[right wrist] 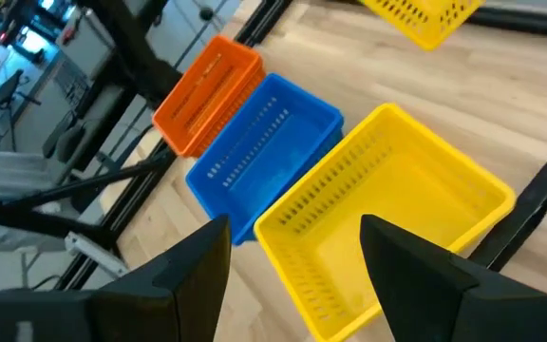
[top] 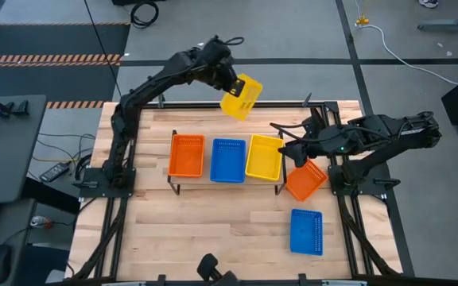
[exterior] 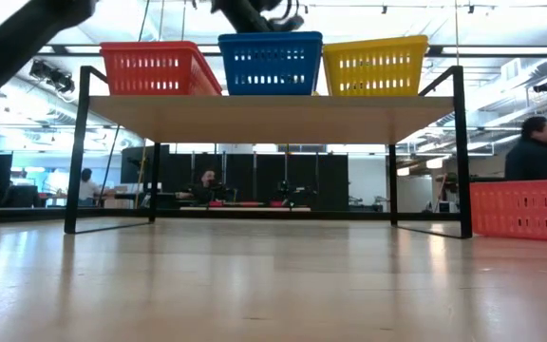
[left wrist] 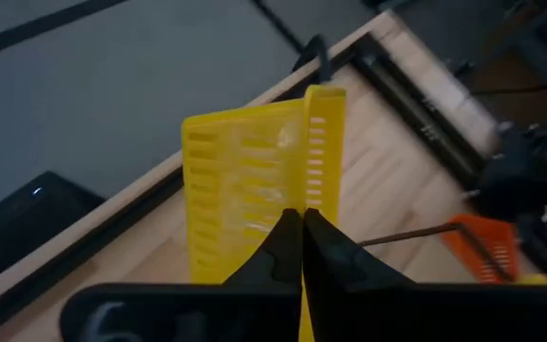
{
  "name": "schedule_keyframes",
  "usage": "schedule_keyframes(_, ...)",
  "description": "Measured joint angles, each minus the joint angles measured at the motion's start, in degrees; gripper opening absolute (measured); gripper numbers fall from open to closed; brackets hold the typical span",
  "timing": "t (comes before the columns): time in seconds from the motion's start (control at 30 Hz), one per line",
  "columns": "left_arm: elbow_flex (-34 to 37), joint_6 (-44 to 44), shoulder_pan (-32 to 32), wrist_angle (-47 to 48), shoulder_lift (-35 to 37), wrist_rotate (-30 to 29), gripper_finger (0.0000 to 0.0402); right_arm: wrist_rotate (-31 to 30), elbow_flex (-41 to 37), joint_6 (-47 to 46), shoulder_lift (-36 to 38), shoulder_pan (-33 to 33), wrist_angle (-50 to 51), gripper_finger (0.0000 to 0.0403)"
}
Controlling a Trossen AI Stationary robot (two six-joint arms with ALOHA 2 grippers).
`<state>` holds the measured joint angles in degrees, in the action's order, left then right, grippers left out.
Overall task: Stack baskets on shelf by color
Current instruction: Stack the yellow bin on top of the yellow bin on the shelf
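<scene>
Clenched on the wall of a yellow basket (top: 242, 97), my left gripper (top: 231, 84) holds it tilted in the air above the far edge of the table, at about 12 o'clock from the shelf (exterior: 273, 116). In the left wrist view the two dark fingers (left wrist: 292, 249) meet on the basket's mesh wall, with grey floor behind it.

My right gripper (right wrist: 294, 249) hangs with its fingers spread and nothing between them, over the 3 o'clock end of the shelf, just above the yellow basket on the shelf (top: 264, 156). Three baskets sit side by side on that shelf: an orange basket (top: 186, 155) at the 9 o'clock end, a blue basket (top: 228, 160) in the middle, the yellow one at 3 o'clock. From the low view they stand in a level row on the light board, carried on thin black legs.

Off the shelf, a loose orange basket (top: 306, 179) lies skewed on the table (top: 213, 230) just past the shelf's 3 o'clock end, beneath the right arm, and a loose blue basket (top: 306, 231) lies at about 5 o'clock from the shelf, well apart from it.

Light wood planks make up the tabletop, framed by black rails. Beyond it I see grey floor with cables, a black-and-orange striped strip at 10 o'clock, and in the low view a person (exterior: 531, 148) at the right and seated people farther back under ceiling lights.
</scene>
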<state>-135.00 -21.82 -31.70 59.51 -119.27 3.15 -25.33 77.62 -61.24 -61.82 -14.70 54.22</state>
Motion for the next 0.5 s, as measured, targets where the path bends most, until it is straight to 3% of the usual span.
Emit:
schedule_keyframes(0.13,0.0,-1.7,0.2,-0.5,2.4,-0.1,0.0002,-0.6,0.0,-1.5,0.0,1.0,2.0,0.024)
schedule_keyframes(0.27,0.0,-3.3,0.4,-1.2,5.0,-0.3,0.0002,-0.6,0.0,-8.6,0.0,2.2,8.9,0.024)
schedule_keyframes(0.5,0.0,-9.6,3.0,-2.2,8.2,4.8,0.0002,-0.3,0.0,-12.6,1.2,2.5,13.5,0.024)
